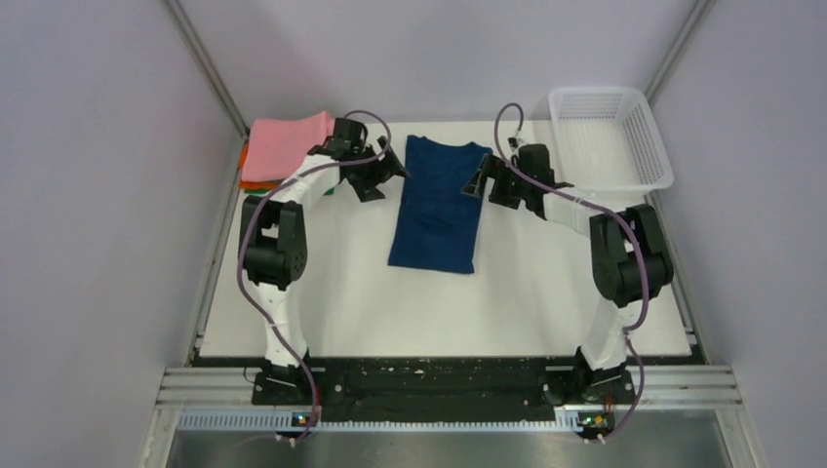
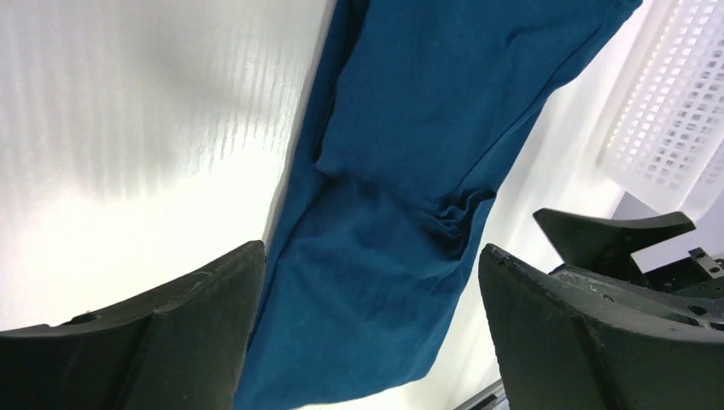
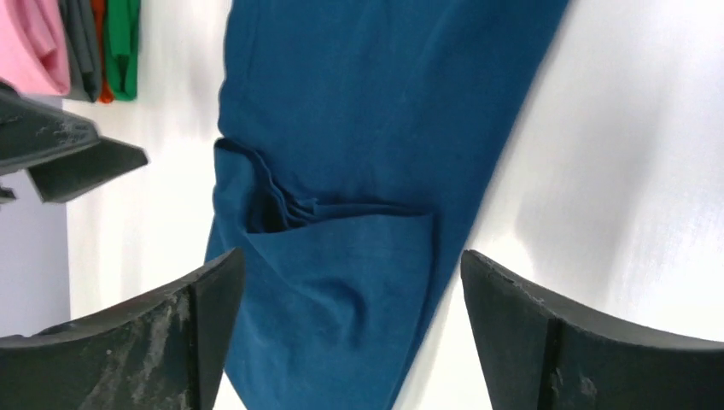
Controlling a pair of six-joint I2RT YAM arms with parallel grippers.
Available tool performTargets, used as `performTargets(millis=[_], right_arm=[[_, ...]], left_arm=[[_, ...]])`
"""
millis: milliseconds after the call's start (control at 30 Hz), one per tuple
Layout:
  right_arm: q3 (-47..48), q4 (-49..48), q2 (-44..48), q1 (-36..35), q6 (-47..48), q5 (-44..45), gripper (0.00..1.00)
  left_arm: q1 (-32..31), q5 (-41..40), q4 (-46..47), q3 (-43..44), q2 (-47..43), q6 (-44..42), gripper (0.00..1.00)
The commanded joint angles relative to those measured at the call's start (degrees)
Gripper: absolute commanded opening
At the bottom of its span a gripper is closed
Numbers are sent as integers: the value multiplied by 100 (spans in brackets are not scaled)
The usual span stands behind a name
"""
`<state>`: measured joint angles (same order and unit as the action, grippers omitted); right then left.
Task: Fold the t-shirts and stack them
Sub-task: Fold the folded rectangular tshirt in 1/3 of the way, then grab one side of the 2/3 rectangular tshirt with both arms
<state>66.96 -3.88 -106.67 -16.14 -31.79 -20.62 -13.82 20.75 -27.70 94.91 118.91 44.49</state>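
Note:
A dark navy blue t-shirt point(image 1: 438, 203) lies flat in the middle of the table, its sides folded in to a long strip, collar at the far end. My left gripper point(image 1: 388, 172) is open and hovers by the shirt's far left edge; the blue cloth point(image 2: 393, 171) lies below and between its fingers. My right gripper point(image 1: 485, 180) is open by the shirt's far right edge, over the cloth point(image 3: 367, 154). Neither holds anything. A stack of folded shirts, pink on top point(image 1: 286, 144), with orange and green beneath, sits at the far left; it also shows in the right wrist view point(image 3: 34, 43).
A white plastic mesh basket point(image 1: 612, 136) stands at the far right corner and shows in the left wrist view point(image 2: 674, 111). Grey walls close in the table on the left, right and back. The white table point(image 1: 439, 312) runs on nearer the arm bases.

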Motion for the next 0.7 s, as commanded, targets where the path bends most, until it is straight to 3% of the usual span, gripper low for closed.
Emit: performTargets(millis=[0,233,433,667], right_arm=[[-272,-36,582,50,162,25,98],[-2058,-268,1976,-368,239,-125,99],[-3251,-285,2535,-888,-448,338,97],[-3771,-870,2394,-1152,-1070,313,74]], left_arm=[[38,-28,-189,-473,-879,-262,99],[-76,-162,300,-2917,-2461,-226,99],[-302,-231,722,-4411,-3212,-38,99],[-352,-9,1313,-4882,-2995,195,89]])
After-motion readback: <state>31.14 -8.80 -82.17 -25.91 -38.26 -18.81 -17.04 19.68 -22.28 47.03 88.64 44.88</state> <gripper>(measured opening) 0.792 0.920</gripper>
